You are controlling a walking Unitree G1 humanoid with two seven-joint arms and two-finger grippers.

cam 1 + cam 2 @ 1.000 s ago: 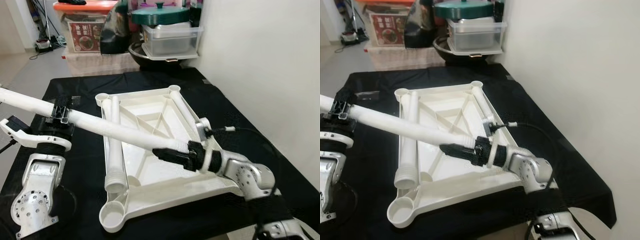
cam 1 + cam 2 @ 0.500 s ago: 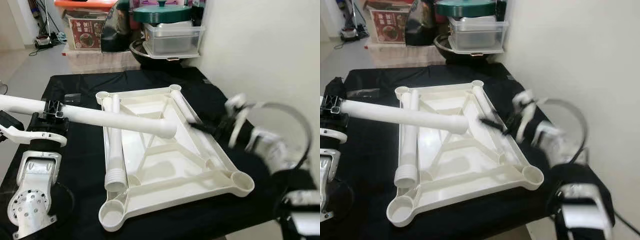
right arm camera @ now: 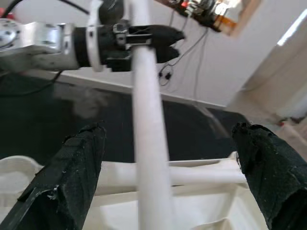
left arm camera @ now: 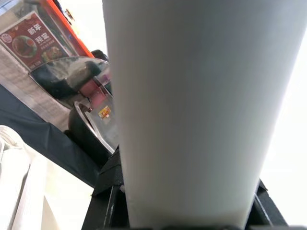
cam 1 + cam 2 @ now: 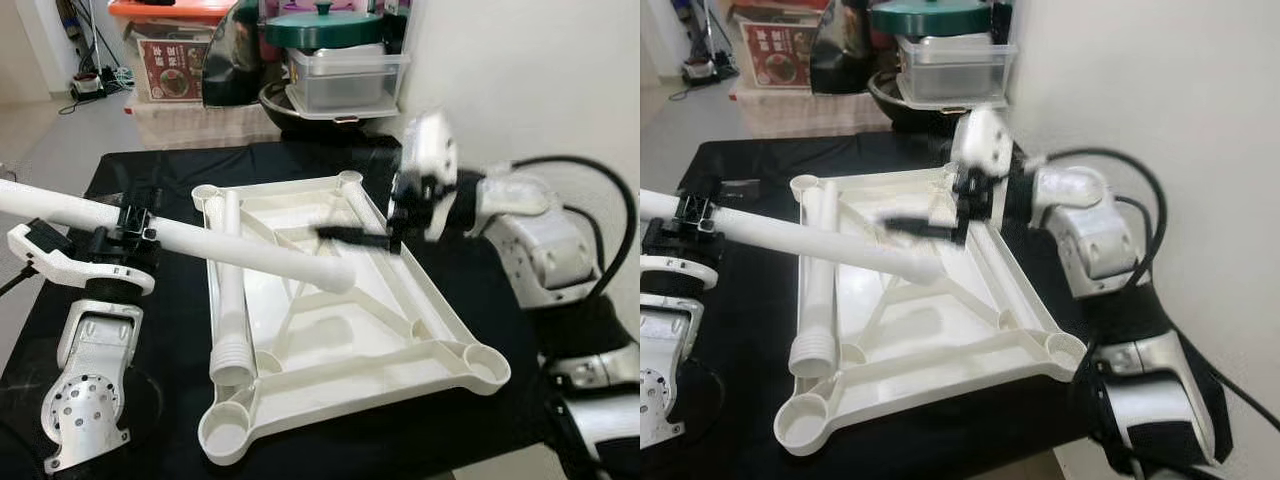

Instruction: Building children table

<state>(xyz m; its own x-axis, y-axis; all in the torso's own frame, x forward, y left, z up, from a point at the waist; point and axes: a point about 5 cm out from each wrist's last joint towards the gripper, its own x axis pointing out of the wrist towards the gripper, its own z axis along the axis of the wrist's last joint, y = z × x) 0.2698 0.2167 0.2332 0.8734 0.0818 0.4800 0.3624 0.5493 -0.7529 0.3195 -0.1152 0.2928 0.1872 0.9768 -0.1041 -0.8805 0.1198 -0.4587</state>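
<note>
My left tool (image 5: 125, 232) is clamped around a long white table leg (image 5: 240, 250), gripping it partway along its length, so that the leg runs from beyond the tool's outer side, through the closed fingers, and onward above the upturned white tabletop (image 5: 340, 330). The free end of the leg (image 5: 335, 275) hangs in the air over the middle of the tabletop's ribbed underside, clear of the corner sockets. My right tool (image 5: 350, 235) is raised above the far right part of the tabletop, blurred, its two black fingers (image 3: 79, 167) spread wide apart and holding nothing; in the right wrist view the leg passes between and beyond them, touching neither, with the left tool at its far end. A second white leg (image 5: 232, 290), with a ribbed end (image 5: 230, 355), lies inside the tabletop along its left rail, below and just beside the held leg. An empty round socket (image 5: 225, 430) sits at the near left corner, another (image 5: 485, 362) at the near right. The tabletop rests on the worktop (image 5: 470, 250), which is covered in black cloth. Beyond the worktop's far edge stand a clear plastic container (image 5: 345, 80) under a green lid (image 5: 320, 25) and an orange-lidded box (image 5: 165, 50).
</note>
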